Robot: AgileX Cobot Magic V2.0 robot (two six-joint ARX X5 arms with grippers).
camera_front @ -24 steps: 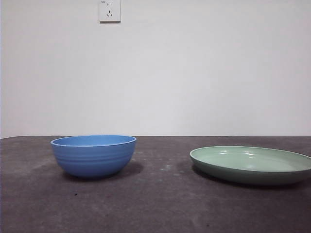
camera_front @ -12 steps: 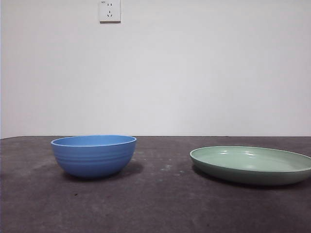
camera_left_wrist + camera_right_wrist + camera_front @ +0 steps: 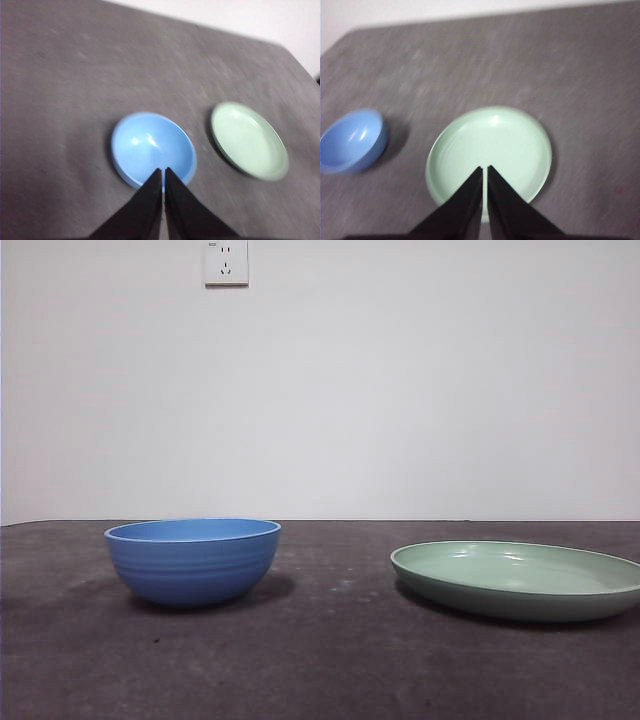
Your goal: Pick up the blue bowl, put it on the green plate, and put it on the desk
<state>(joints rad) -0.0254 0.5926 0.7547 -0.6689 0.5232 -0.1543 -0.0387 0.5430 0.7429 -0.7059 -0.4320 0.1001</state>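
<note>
The blue bowl stands upright and empty on the desk at the left. To its right, apart from it, lies the pale green plate, also empty. Neither arm shows in the front view. My left gripper hangs high above the blue bowl, jaws shut and holding nothing, with the green plate beside the bowl. High over the green plate my right gripper is shut and empty too; the blue bowl sits off to one side.
A white wall with a power socket rises behind the desk's far edge. Bare desk surface lies between the bowl and the plate and in front of both.
</note>
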